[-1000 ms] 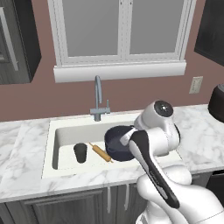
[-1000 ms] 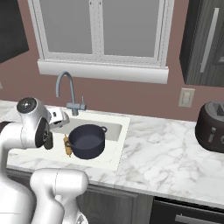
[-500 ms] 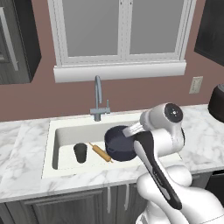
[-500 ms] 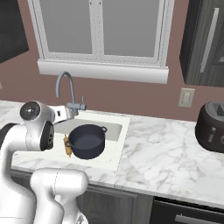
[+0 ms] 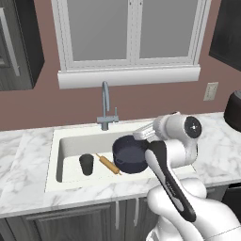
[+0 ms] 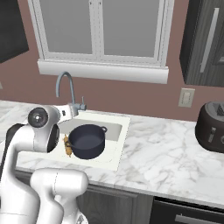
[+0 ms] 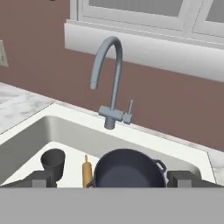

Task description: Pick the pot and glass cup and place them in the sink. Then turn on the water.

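The dark navy pot (image 5: pixel 129 153) (image 6: pixel 87 141) (image 7: pixel 127 168) sits in the right half of the white sink (image 5: pixel 54 155) (image 6: pixel 122 140) (image 7: pixel 39 122). To its left on the basin floor, the small dark glass cup (image 5: pixel 86 164) (image 7: pixel 53 161) stands upright. My gripper (image 5: pixel 139 135) (image 6: pixel 68 110) (image 7: pixel 113 179) hangs open above the pot with nothing between its fingers, pointed at the grey gooseneck faucet (image 5: pixel 106 106) (image 6: pixel 65 85) (image 7: pixel 111 78). The faucet's thin side lever (image 7: pixel 129 107) stands upright. No water runs from the spout.
A wooden rolling pin (image 5: pixel 109 164) (image 6: pixel 67 146) (image 7: pixel 87 171) lies in the basin between cup and pot. A dark toaster (image 6: pixel 212 127) (image 5: pixel 234 110) stands on the marble counter at the far right. A window sill (image 7: pixel 144 41) juts out above the faucet.
The hand has lifted slightly away from the pot toward the faucet, and the arm's elbow has shifted a little to the right. Pot, cup and rolling pin have not moved.
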Tool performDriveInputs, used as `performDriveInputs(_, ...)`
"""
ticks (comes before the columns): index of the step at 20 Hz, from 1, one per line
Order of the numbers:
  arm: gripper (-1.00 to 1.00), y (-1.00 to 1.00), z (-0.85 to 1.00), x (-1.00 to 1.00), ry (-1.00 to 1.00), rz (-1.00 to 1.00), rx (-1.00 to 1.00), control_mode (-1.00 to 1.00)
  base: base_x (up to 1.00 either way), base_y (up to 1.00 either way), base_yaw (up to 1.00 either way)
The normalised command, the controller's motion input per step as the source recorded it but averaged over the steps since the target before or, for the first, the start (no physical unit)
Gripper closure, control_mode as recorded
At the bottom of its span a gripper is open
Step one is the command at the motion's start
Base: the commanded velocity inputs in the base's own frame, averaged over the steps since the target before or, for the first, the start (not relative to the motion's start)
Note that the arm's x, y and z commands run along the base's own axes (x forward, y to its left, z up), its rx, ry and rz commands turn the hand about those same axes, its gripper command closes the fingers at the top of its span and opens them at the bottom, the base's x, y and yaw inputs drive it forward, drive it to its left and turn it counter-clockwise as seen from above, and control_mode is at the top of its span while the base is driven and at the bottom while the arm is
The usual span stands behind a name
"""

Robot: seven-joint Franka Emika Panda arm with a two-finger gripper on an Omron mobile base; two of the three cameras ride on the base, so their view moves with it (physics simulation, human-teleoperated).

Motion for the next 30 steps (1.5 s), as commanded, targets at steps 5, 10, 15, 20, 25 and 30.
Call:
performDriveInputs(5,-1.0,0.0,0.0,0.15,-0.14,0.0,0.06,-1.0,0.0,0.0,0.0)
performDriveInputs(10,-1.0,0.0,0.0,0.1,-0.1,0.0,0.03,-1.0,0.0,0.0,0.0)
performDriveInputs(15,-1.0,0.0,0.0,0.13,-0.08,0.0,0.03,-1.0,0.0,0.0,0.0)
performDriveInputs(20,-1.0,0.0,0.0,0.19,-0.04,0.0,0.03,-1.0,0.0,0.0,0.0)
performDriveInputs(25,-1.0,0.0,0.0,0.16,-0.02,0.0,0.03,-1.0,0.0,0.0,0.0)
performDriveInputs(30,-1.0,0.0,-0.03,0.15,0.0,0.0,0.01,-1.0,0.0,0.0,0.0)
